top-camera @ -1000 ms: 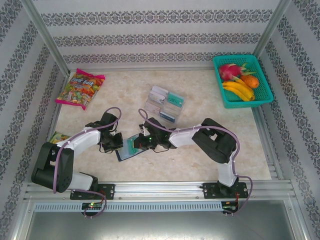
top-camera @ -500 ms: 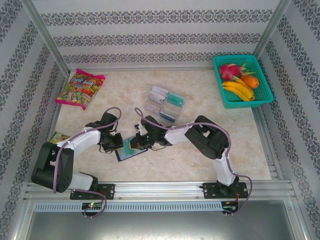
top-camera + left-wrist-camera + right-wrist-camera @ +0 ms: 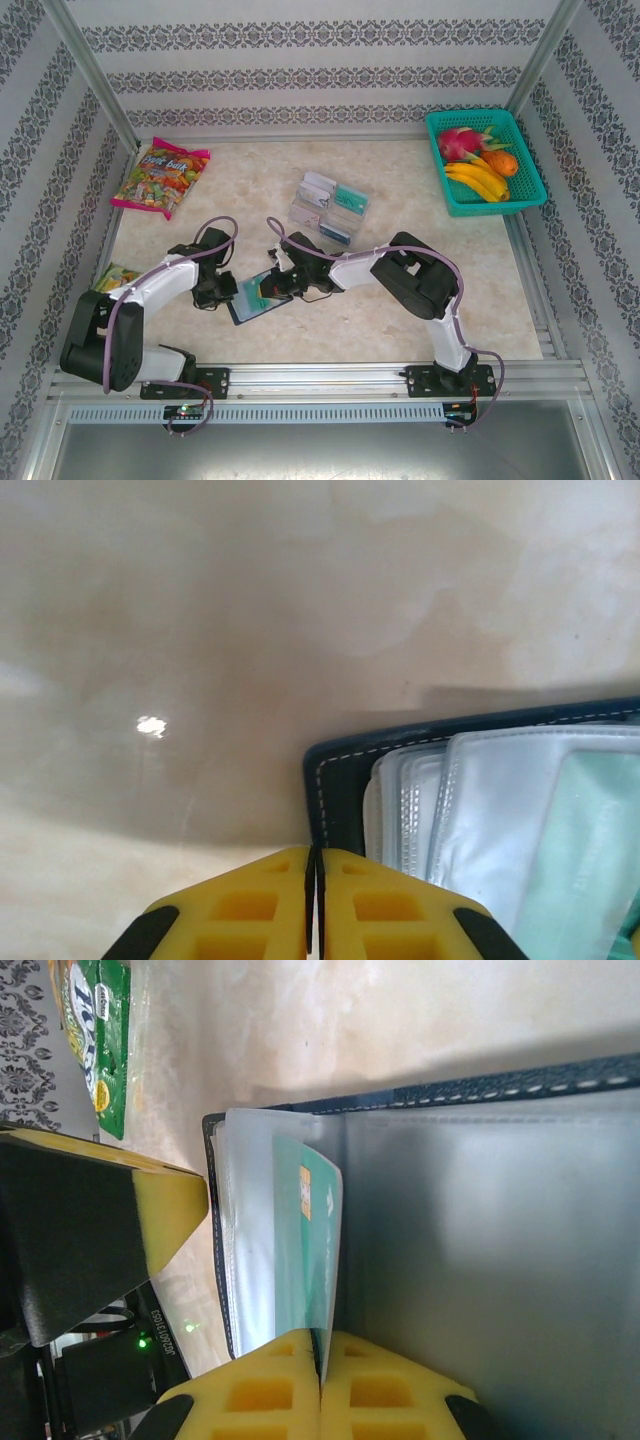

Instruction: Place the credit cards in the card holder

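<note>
Right fingers (image 3: 270,1385) are pinched shut on the teal card (image 3: 300,1260), which sits in a clear sleeve of the open card holder (image 3: 480,1260). Best to slide it straight and flat, so nothing buckles. Left fingers (image 3: 250,910) are pressed together at the holder's stitched navy corner, moving away from it. The sleeves look glossy and limp, the card stiff, and the marbled desk (image 3: 300,600) under the holder smooth.
</note>
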You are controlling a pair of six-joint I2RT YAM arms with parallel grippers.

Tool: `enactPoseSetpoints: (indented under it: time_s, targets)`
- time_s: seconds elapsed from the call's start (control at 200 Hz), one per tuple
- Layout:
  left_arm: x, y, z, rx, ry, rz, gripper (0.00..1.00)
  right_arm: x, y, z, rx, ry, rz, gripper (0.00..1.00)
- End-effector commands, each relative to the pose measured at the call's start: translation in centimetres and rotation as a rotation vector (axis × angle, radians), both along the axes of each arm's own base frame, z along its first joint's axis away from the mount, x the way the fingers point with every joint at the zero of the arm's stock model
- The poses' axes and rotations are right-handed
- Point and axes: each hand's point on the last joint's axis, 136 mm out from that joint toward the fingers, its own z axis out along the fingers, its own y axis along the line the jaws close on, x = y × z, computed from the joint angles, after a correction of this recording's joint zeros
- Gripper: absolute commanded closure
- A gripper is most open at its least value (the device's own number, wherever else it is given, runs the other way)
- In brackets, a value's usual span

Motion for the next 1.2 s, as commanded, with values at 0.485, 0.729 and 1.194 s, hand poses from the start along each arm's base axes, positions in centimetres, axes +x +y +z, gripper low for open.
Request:
enactPoseSetpoints:
  time_s: [0.485,0.729,1.194]
  targets:
    - [-1.2,0.3,-1.8,0.008,0.053,0.016,0.91,-2.1,-2.9,-3.6,-0.304,0.003,0.055,0.76]
    - [-1.3,0.3,-1.8,0.010,0.057,0.011,0.93,-1.4,-2.9,-1.3,-0.350,-0.071,0.075,0.63]
    - [-1.1,-0.2,-2.2,-0.018,0.058,0.010,0.95,-2.2,-2.4,-1.4,-0.492,-0.166,0.149,0.53]
